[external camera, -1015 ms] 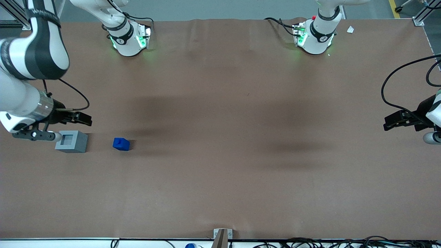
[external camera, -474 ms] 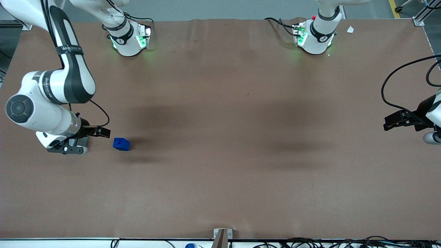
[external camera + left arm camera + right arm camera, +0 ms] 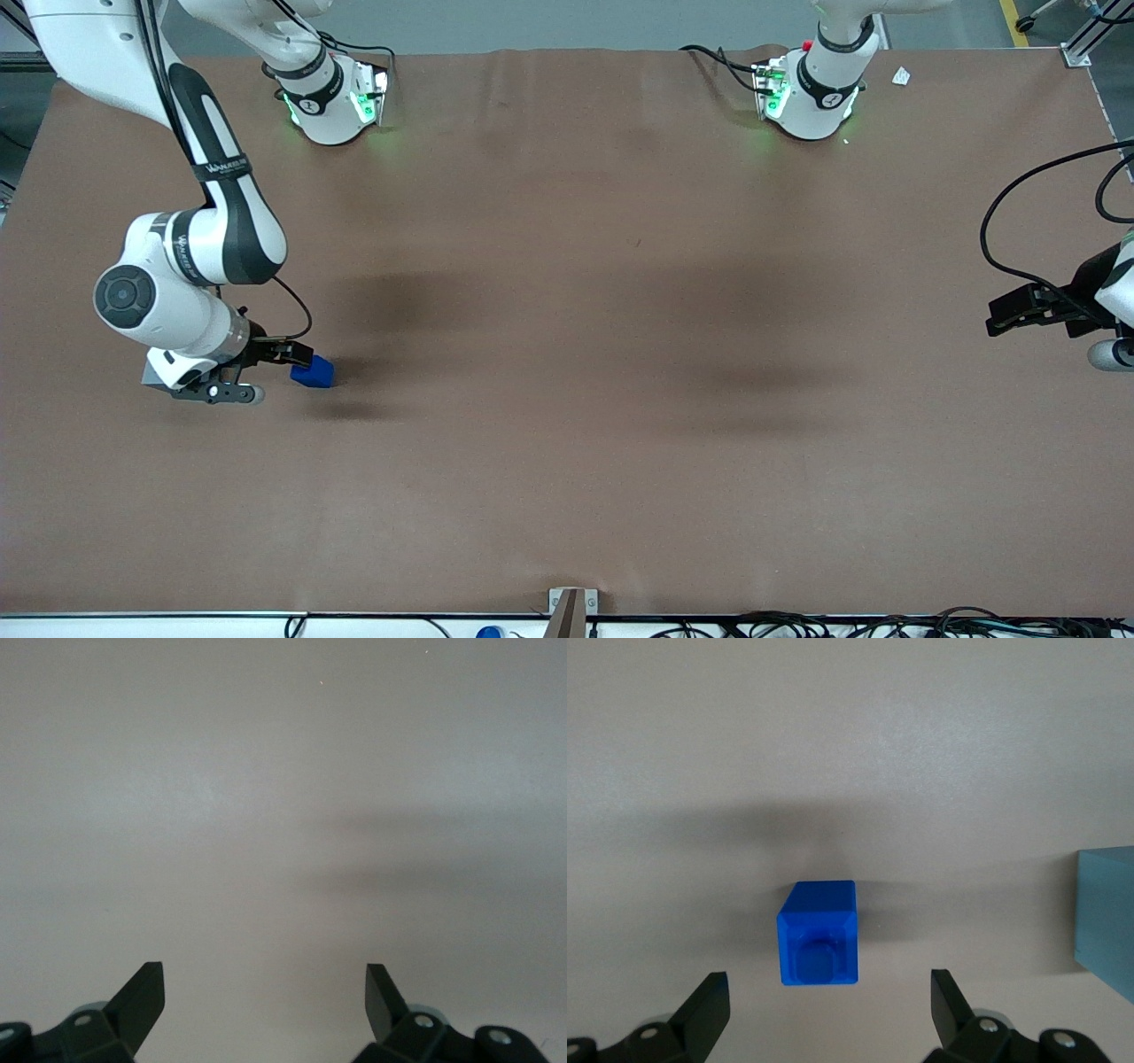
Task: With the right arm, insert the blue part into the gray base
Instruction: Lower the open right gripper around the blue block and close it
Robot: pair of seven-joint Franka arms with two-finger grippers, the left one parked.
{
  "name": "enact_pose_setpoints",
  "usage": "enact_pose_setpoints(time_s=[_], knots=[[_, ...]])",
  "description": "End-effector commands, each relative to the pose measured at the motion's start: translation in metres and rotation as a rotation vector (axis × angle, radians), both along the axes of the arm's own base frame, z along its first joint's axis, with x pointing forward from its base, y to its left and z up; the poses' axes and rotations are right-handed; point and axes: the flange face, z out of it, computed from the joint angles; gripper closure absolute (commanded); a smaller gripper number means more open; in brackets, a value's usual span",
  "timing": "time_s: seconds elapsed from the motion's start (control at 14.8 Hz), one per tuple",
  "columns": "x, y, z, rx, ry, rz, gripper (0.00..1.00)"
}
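1. Toward the working arm's end of the table (image 3: 567,443), seen from the front, the right arm (image 3: 190,257) bends low and its gripper (image 3: 297,357) hangs just above the blue part (image 3: 314,373). The gray base (image 3: 152,376) lies almost wholly hidden under the wrist, only a corner showing to the left of the wrist.
2. From the right wrist, the gripper (image 3: 828,1005) is spread wide, its fingers (image 3: 709,1005) on either side of the blue part (image 3: 819,933) and clear of it. The blue part rests on the table, stub facing up. An edge of the gray base (image 3: 1107,917) sits nearby, apart from it.
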Motion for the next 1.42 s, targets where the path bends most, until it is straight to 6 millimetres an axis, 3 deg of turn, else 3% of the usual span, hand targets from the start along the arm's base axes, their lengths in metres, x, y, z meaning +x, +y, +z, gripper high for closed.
enact_pose_setpoints(time_s=[0.0, 0.41, 0.95, 1.35], knots=[[-0.003, 0.003, -0.003, 0.006, -0.025, -0.037, 0.0], [-0.009, 0.008, -0.033, 0.005, -0.025, -0.032, 0.0], [-0.009, 0.012, -0.049, 0.004, -0.018, -0.026, 0.01], [-0.007, 0.012, -0.052, 0.005, -0.024, -0.024, 0.08]])
